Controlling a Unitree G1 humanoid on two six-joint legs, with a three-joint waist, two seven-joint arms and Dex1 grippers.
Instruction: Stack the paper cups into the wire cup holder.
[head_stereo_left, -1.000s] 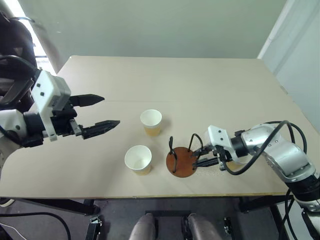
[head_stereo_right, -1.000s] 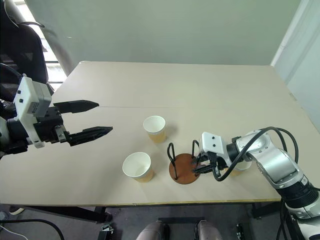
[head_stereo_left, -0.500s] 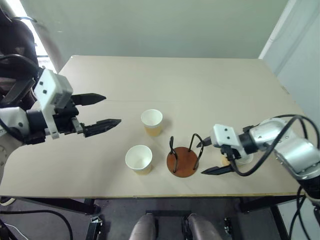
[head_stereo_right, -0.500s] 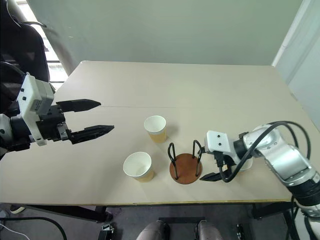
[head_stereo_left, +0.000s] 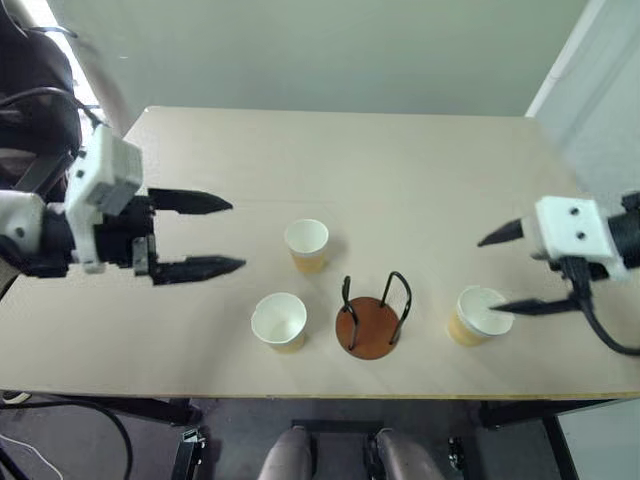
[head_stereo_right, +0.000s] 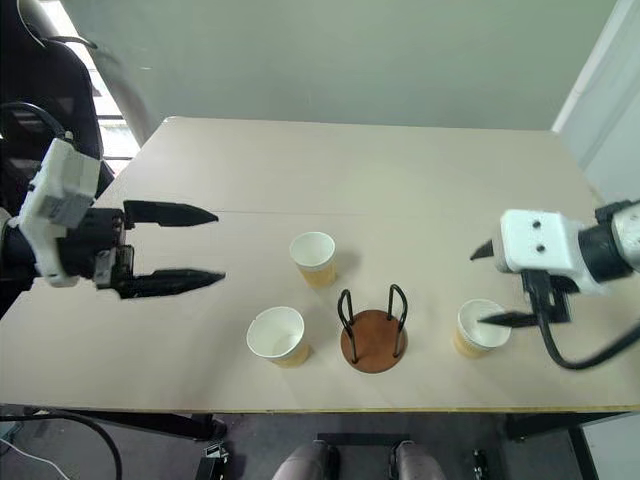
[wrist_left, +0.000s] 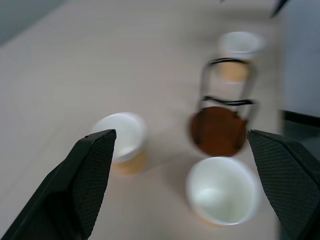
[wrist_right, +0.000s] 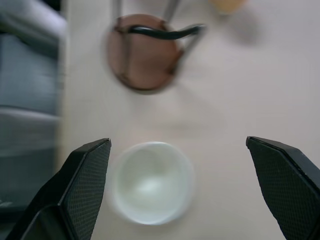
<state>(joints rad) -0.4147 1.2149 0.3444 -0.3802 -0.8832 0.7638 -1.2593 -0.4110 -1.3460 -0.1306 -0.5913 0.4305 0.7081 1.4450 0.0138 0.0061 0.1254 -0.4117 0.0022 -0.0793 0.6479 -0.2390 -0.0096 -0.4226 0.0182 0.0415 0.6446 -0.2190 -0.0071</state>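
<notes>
Risen off its cup, right pincer gapes empty above it; left pincer open.

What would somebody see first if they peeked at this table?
Probably the wire cup holder, standing empty near the table's front edge with three paper cups around it: one behind to its left, one beside it on the left, one on the right. The open left pincer and right pincer hover at either side.

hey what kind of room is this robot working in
Probably an office or lab test space, not a kitchen. A plain beige table stands against a bare pale wall, a dark chair sits near a bright window, and the table carries three paper cups and a wire cup holder.
</notes>
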